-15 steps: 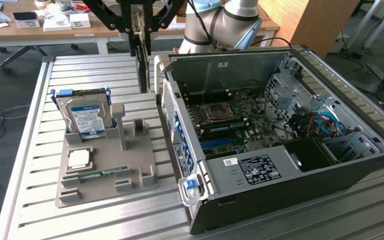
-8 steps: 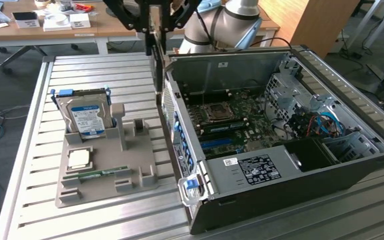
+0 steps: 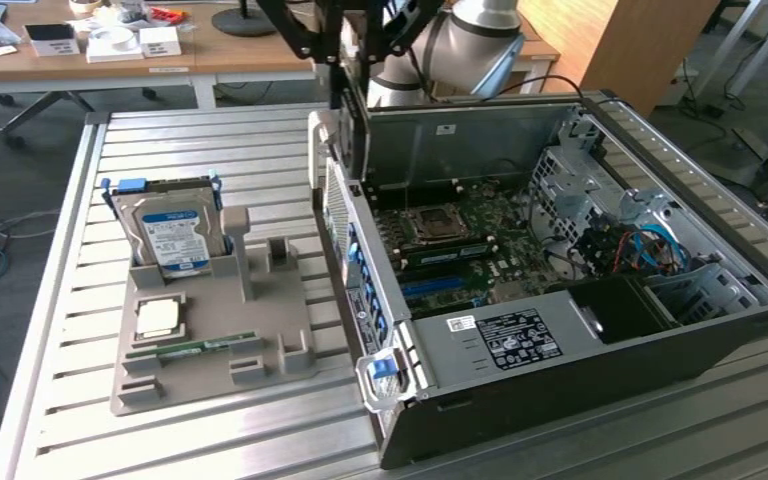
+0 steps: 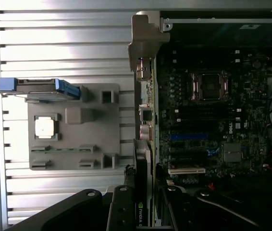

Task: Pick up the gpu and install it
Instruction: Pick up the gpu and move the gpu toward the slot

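Gripping the gpu [image 4: 143, 173] firmly, the fingers [image 4: 120, 209] are hovering above the open computer case [image 3: 598, 395], at twelve o'clock in the exterior view.

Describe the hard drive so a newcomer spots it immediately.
On the slatted metal table, beside the open computer case, sits a grey parts holder. The hard drive stands upright in it. Unlike the flat square processor and slim green memory stick nearby, it is silver with a blue-white label and a blue frame.
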You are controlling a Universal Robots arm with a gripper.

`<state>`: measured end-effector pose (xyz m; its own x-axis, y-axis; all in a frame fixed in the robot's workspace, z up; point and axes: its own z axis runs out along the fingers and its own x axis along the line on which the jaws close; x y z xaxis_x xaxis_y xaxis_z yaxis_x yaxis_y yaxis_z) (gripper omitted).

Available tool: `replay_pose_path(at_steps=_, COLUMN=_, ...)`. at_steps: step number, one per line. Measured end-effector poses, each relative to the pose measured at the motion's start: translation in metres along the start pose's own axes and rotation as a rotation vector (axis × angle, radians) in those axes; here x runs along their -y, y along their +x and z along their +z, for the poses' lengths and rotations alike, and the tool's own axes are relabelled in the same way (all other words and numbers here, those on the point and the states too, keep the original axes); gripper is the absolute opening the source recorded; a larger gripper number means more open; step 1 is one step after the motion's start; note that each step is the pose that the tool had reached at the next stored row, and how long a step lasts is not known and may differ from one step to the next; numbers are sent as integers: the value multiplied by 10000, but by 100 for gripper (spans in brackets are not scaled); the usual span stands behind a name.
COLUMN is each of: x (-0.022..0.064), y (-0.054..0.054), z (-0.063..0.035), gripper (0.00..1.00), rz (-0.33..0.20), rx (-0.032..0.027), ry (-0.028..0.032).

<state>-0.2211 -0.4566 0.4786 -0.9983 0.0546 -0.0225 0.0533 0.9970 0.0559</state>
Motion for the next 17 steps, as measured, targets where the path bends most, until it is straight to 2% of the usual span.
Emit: replay_pose_path(at_steps=17, x=-40, y=-743, z=20, gripper=27, rz=1, rx=-11, ry=-9)
